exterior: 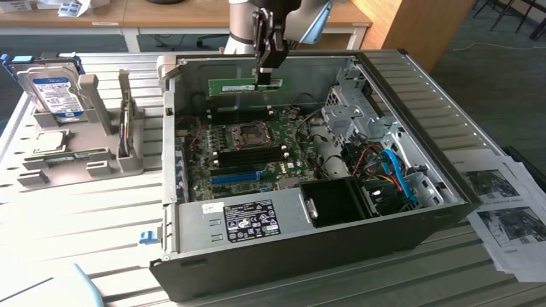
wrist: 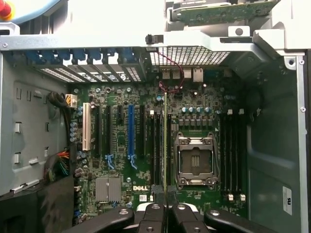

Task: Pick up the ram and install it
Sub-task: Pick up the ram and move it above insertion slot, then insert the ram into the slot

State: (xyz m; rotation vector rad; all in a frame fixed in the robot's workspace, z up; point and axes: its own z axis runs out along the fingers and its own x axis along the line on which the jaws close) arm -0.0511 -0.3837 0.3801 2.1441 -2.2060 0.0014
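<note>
Ok so here's where I'm at: the hand [exterior: 270, 80] is clamped narrow on the ram [exterior: 234, 86], pinching it near one end of its top edge. The stick hangs on its long edge, level, with the white label facing the camera in the exterior view. It sits up in the air over the far end of the open case [exterior: 426, 217], clear of the motherboard [exterior: 256, 153] and not seated in anything yet.

From the wrist view I'm looking straight down the hand [wrist: 165, 196]. The ram [wrist: 165, 141] shows edge-on there, just a thin green line coming out from between the black fingers [wrist: 154, 213]. That line runs parallel to the black slots [wrist: 155, 145] just beside the CPU socket [wrist: 195, 161]. I can't tell if it's dead over one of those slots or a touch off. A second bank of slots [wrist: 233, 155] sits on the other side of the socket, and the blue slot [wrist: 130, 131] is further out, past the first bank.

In the exterior view the socket [exterior: 250, 133] sits below the stick, about mid-board. The PSU [exterior: 239, 220] with its label is at the near end of the case, next to a black fan shroud [exterior: 341, 201].

On the surface [exterior: 68, 217] at the exterior view's left there's a grey rack [exterior: 85, 160] with a hard drive [exterior: 53, 93] standing in it. Some printed sheets [exterior: 512, 211] lie at the exterior view's right
</note>
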